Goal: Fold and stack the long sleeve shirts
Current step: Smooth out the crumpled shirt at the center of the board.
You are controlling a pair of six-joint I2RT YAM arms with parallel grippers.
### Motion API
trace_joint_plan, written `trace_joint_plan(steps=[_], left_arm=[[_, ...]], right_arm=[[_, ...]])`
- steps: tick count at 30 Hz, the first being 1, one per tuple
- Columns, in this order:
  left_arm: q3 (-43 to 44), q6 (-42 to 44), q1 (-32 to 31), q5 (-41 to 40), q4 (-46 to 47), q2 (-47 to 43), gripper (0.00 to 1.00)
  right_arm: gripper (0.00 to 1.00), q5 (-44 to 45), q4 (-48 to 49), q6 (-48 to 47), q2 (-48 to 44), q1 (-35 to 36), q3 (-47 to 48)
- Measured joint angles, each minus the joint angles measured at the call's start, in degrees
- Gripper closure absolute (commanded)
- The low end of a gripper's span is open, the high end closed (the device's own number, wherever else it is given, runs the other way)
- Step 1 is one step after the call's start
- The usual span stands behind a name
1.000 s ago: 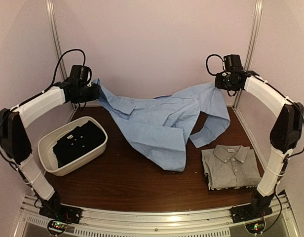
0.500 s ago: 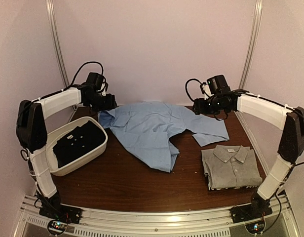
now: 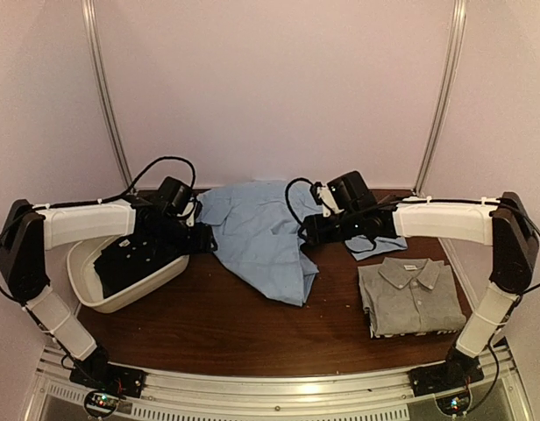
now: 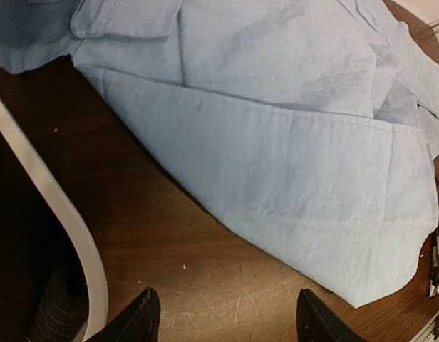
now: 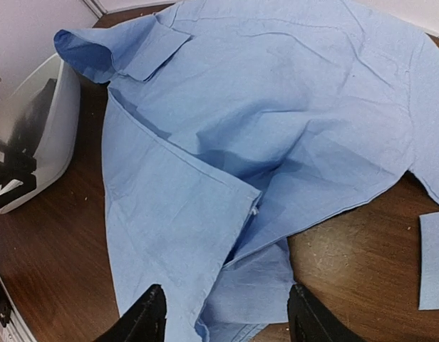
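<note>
Light blue shirt (image 3: 257,237) is found crumpled and half spread on the table (image 3: 226,333), between the two grippers. From the right gripper (image 5: 223,313) it is lying directly under the jaws and ahead of them. A folded-over flap of cloth is seen far ahead and to the left of these jaws and the lower edge nearest to them, so the long axis is judged to run away from the jaws. From the left gripper (image 4: 223,320) the cloth is placed ahead and to the right, while bare wood is seen under the jaws themselves. Both pairs of jaws are held apart and nothing is gripped between them. The right arm is therefore judged the nearer one for a grasp, because cloth is already below its fingers. At least three long sleeve shirts are counted: the blue one, a dark one in the tub, and one grey shirt (image 3: 410,298), folded, on top of another garment, well apart from the right jaws on the side of that arm's base. One white tub (image 3: 121,303) with dark clothing (image 3: 130,259) is seen beside the left jaws
</note>
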Motion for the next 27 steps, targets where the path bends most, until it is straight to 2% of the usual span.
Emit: trace_joint_plan(steps=[4, 14, 20, 27], left_arm=[[-5.18, -1.49, 0.42, 0.68, 0.79, -2.14, 0.34], [-5.95, -1.81, 0.39, 0.79, 3.67, -1.95, 0.36], [-5.95, -0.90, 0.39, 0.74, 4.02, -1.42, 0.37], [-5.95, -0.09, 0.39, 1.05, 4.52, -0.20, 0.37]], right_arm=[[0.43, -0.31, 1.70, 1.29, 3.98, 2.62, 0.22], [0.53, 2.40, 7.61, 8.50, 4.61, 3.15, -5.07], [0.55, 4.42, 9.64, 11.67, 4.09, 3.13, -9.29], [0.53, 4.76, 10.54, 12.48, 3.13, 4.48, -9.79]])
